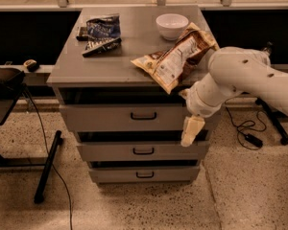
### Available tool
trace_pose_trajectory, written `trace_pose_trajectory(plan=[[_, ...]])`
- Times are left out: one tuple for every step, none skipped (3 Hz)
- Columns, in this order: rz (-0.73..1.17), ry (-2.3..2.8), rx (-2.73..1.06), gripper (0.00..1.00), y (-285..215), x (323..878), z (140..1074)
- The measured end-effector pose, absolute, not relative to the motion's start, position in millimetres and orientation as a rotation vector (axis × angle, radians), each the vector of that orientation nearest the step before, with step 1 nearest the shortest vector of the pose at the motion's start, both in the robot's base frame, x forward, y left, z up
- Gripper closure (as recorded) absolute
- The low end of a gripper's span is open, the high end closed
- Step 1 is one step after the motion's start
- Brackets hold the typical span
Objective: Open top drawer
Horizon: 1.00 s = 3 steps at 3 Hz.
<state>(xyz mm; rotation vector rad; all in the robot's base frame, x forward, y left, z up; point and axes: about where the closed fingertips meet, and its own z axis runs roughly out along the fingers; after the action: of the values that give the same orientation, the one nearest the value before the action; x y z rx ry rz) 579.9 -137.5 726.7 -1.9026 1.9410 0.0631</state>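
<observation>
Camera view: where do we find the top drawer (101, 119)?

We see it just under the top of the desk (110, 63). It is the widest and tallest of three flat gray metal fronts, with a small black loop handle (143, 115) at its centre. The middle drawer (110, 151) and the bottom drawer (115, 175) sit below it, each narrower than the one above.

And the end effector (191, 131)?

We see it as a cream, blocky piece hanging down from the smooth, rounded white arm (240, 78). It is in front of the right end of the top drawer, well to the right of the handle. Its lower tip overlaps the dark gap above the middle drawer. It is spread, but we cannot tell whether it touches the drawer front.

What lies on the desk?

A round white bowl (172, 25) stands at the far side. Near it we see a crinkled tan and brown snack bag (175, 56), whose near corner overhangs the front edge. To the left lies a crumpled dark blue packet (103, 30). The floor (134, 205) beneath is speckled.
</observation>
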Motion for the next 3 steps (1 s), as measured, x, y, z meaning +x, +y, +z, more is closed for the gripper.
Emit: trace_pose_trajectory(plan=[[-0.135,1.946,-1.963,0.00,-152,605,714],[-0.155,1.976,-2.053,0.04,-172,627,686],[-0.064,1.982,-2.091,0.19,-179,630,666]])
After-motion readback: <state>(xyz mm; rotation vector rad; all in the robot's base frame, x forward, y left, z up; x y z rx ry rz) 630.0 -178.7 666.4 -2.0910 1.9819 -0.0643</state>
